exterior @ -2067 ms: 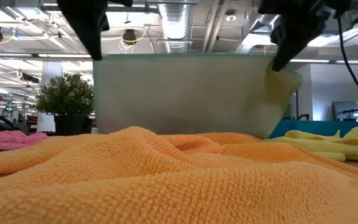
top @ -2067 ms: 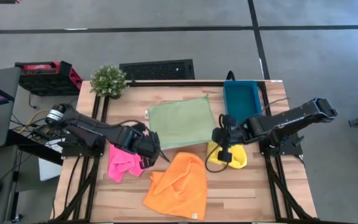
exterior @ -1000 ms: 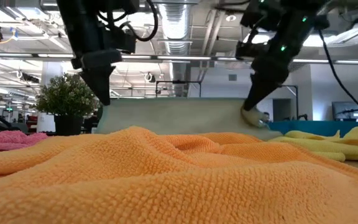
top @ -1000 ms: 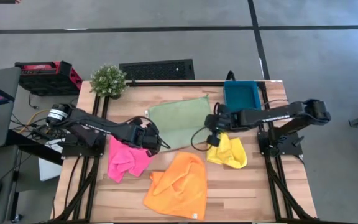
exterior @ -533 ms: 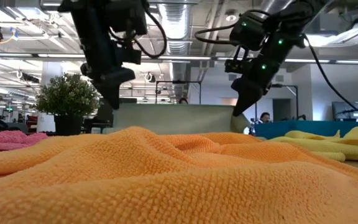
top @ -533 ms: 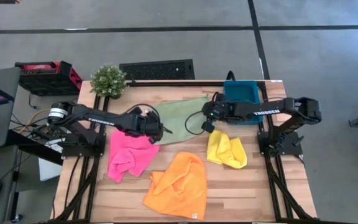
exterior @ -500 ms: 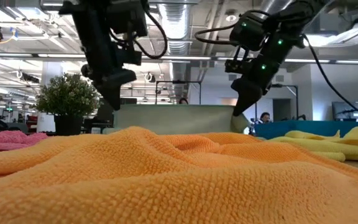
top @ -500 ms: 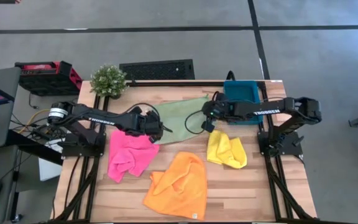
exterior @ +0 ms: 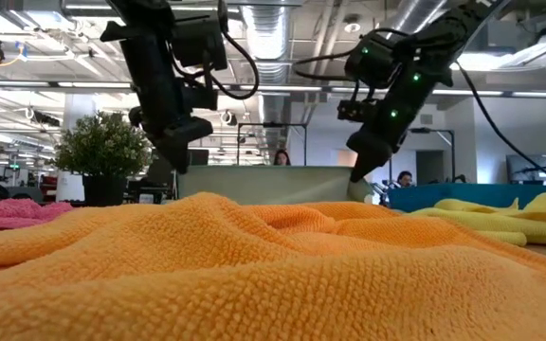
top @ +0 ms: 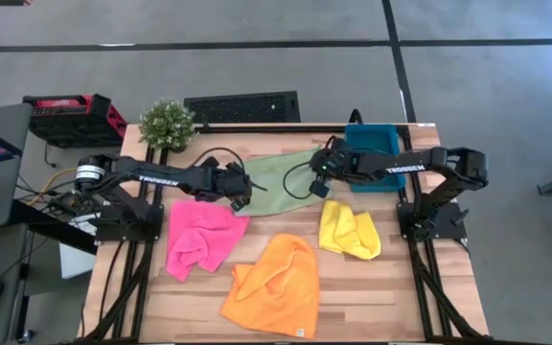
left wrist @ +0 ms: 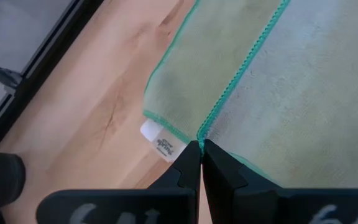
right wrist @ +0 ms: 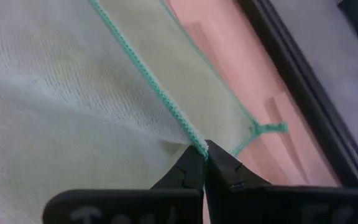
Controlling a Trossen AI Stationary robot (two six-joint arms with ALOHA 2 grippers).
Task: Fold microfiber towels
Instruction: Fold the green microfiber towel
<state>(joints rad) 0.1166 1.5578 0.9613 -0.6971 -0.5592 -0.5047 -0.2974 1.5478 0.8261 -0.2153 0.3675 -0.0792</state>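
The sage green towel (top: 278, 174) lies at the table's far middle, its near half folded over toward the far edge. My left gripper (top: 241, 190) is shut on its left corner and my right gripper (top: 318, 174) on its right corner. In the low view the towel (exterior: 268, 182) shows as a low band between the left gripper (exterior: 184, 156) and the right gripper (exterior: 357, 170). The pink towel (top: 202, 236), the orange towel (top: 276, 286) and the yellow towel (top: 348, 230) lie crumpled on the near half of the table. My left gripper pinches the upper layer's corner at its teal-stitched hem (left wrist: 205, 129) between its two fingers. The corner hangs just above the lower layer's corner, which bears a white label (left wrist: 162, 144). My right gripper pinches the upper layer's hem at its corner (right wrist: 194, 138) between its two fingers. The cloth runs away from the fingers, a little above the lower layer (right wrist: 185, 68).
A teal bin (top: 373, 146) stands at the far right, close to the right gripper. A potted plant (top: 168, 123) stands at the far left corner. The orange towel (exterior: 254, 275) fills the front of the low view. A person (exterior: 281, 157) shows in the room behind.
Both grippers have gone toward the table's far edge and down, keeping hold of the green towel's corners. The held near edge has been carried over the towel's far half and lowered. The far half has stayed flat on the table.
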